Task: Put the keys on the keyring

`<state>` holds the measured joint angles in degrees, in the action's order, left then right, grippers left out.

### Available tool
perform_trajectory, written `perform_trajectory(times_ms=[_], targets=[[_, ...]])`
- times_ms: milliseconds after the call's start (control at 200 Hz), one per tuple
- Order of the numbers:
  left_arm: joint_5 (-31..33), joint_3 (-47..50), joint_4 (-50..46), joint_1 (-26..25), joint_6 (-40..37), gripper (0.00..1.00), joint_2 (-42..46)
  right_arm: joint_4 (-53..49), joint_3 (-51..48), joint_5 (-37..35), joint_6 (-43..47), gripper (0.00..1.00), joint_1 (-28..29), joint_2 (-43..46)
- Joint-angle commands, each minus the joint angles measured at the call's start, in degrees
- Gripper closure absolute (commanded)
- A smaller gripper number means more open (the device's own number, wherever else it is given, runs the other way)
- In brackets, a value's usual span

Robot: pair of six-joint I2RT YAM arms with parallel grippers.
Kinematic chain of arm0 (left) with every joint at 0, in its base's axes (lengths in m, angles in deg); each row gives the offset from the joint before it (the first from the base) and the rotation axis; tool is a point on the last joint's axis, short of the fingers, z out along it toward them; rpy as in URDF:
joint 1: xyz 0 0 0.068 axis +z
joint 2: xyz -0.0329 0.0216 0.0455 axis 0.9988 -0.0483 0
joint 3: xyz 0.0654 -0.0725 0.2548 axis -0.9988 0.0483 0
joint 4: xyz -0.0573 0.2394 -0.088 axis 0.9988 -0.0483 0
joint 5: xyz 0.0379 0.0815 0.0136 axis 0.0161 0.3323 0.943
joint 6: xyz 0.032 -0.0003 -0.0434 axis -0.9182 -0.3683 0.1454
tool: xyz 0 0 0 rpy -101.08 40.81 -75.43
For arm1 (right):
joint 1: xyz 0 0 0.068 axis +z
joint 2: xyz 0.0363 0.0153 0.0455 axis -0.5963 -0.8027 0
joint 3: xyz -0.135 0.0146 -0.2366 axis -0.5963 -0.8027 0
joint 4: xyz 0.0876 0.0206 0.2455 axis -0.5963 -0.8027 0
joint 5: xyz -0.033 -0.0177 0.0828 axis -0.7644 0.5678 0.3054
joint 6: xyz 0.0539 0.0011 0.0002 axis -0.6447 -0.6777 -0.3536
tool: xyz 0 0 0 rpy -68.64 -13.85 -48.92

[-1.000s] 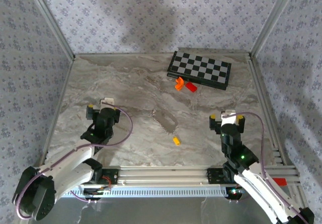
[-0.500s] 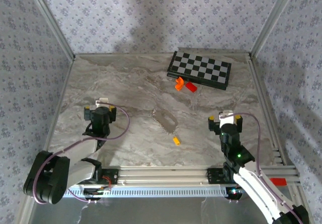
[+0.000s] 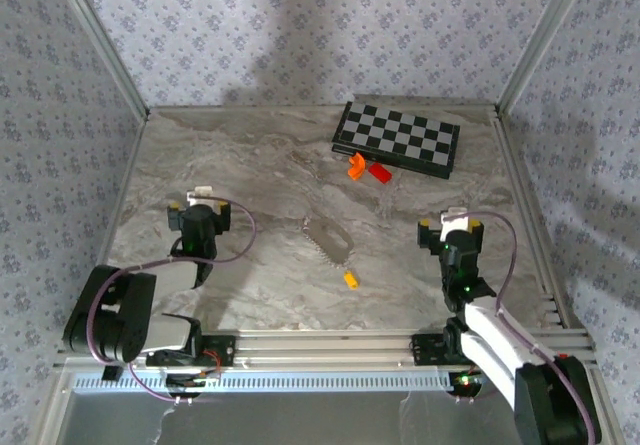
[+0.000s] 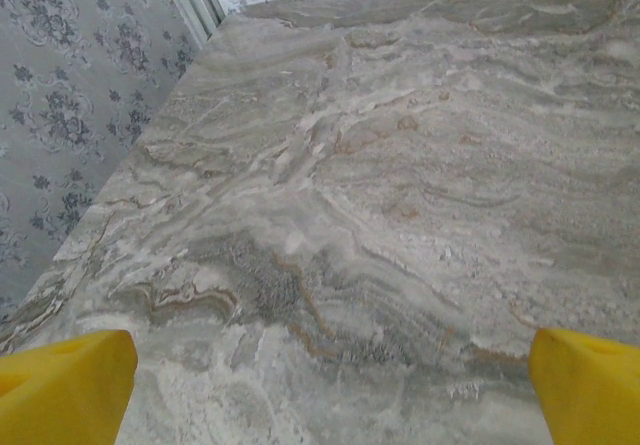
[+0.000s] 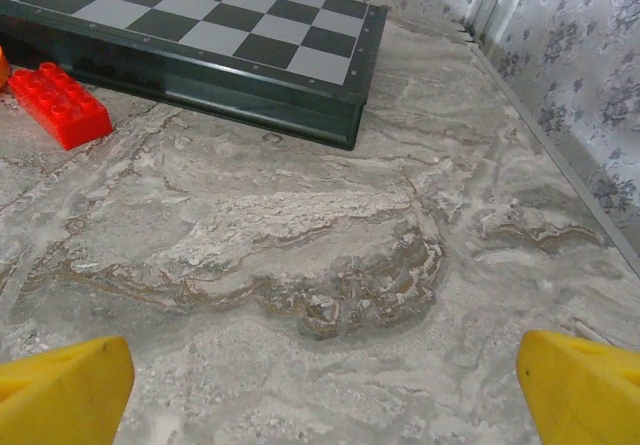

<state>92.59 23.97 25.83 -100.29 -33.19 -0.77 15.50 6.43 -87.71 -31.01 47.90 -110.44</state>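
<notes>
At the centre of the top view, on the marbled table [image 3: 250, 165], lies a grey toothed object, presumably the keys [image 3: 326, 237], with a small orange piece [image 3: 350, 279] just below it in the frame. Whether a ring is among them is too small to tell. The left pincer [image 3: 198, 206], at lower left, and the right pincer [image 3: 449, 226], at lower right, are spread wide and empty, well apart from the keys. Judged progress: nothing grasped, and all threading remains.

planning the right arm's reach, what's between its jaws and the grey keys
The top view shows bare grey marble tabletop between the right gripper and the grey metal keys; the small orange block lies off that line.
</notes>
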Motion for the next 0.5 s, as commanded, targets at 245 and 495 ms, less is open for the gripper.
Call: perform_trajectory(times_ms=[245,495], targets=[[-4.40,-2.94,7.01,2.74,-1.44,0.01,-3.58,22.14,2.27,6.93,1.48,0.00,-4.31,-16.83],[-7.15,-2.30,13.00,4.95,-0.93,0.00,-8.42,27.79,6.05,10.37,2.23,0.00,-6.50,-26.19]])
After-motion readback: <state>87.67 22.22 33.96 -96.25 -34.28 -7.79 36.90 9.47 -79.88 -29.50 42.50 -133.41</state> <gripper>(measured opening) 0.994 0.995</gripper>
